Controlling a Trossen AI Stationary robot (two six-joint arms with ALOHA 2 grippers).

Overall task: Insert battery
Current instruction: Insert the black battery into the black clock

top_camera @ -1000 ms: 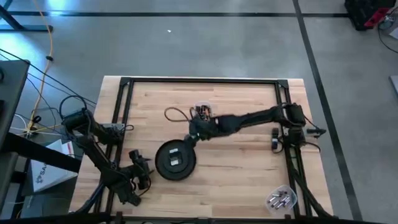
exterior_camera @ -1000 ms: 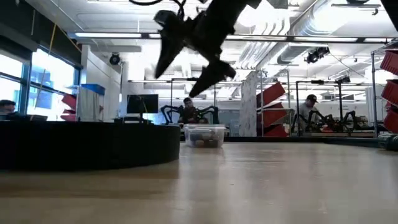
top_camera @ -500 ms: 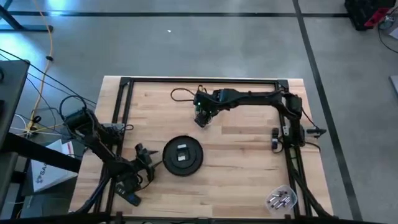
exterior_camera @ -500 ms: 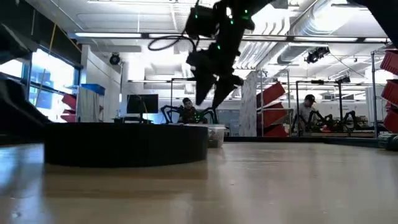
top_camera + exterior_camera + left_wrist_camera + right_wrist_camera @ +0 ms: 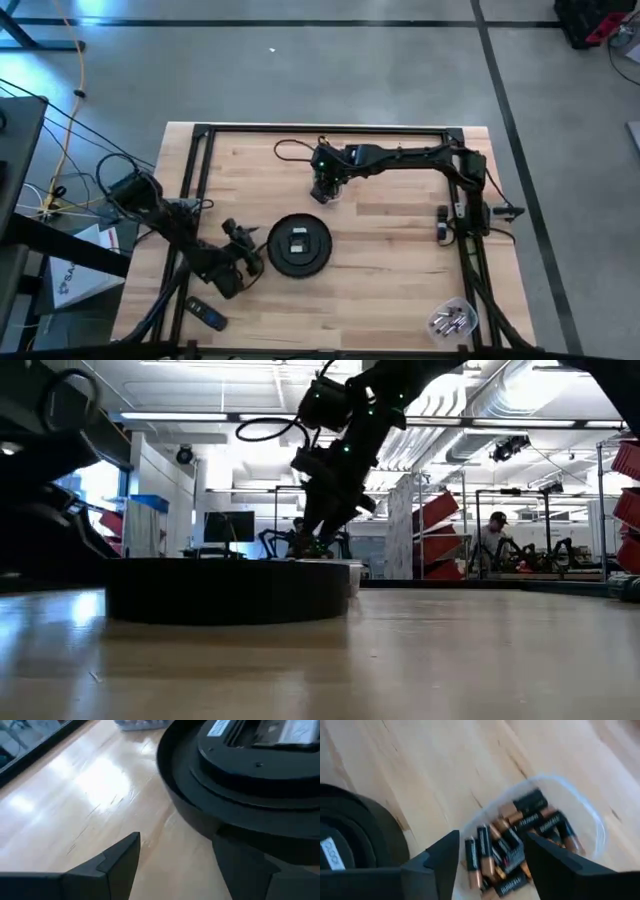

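1. The right gripper (image 5: 322, 190) hung over the far middle of the wooden table (image 5: 400, 260), its arm stretched in from the right side. Its fingers (image 5: 442, 857) stood apart with nothing between them.
2. Straight below it, in the right wrist view, sat a clear plastic tub (image 5: 592, 827) holding a loose heap of batteries (image 5: 520, 845) — black cells with copper-coloured ends. In the high view the gripper hid this tub.
3. The round black device (image 5: 299, 245) lay flat near the table's middle, just nearer than the right gripper. A pale rectangular patch showed in the middle of its top face; whether a cell sat in it could not be told.
4. The left gripper (image 5: 246, 257) was at the device's left edge. Its fingers (image 5: 117, 862) were spread, one just beside the black rim (image 5: 200, 815) — contact could not be made out.
5. A second clear container of batteries (image 5: 451, 320) stood at the near right corner, well apart from both grippers.
6. A small dark object (image 5: 205, 316) lay at the near left, beside the left arm's frame.
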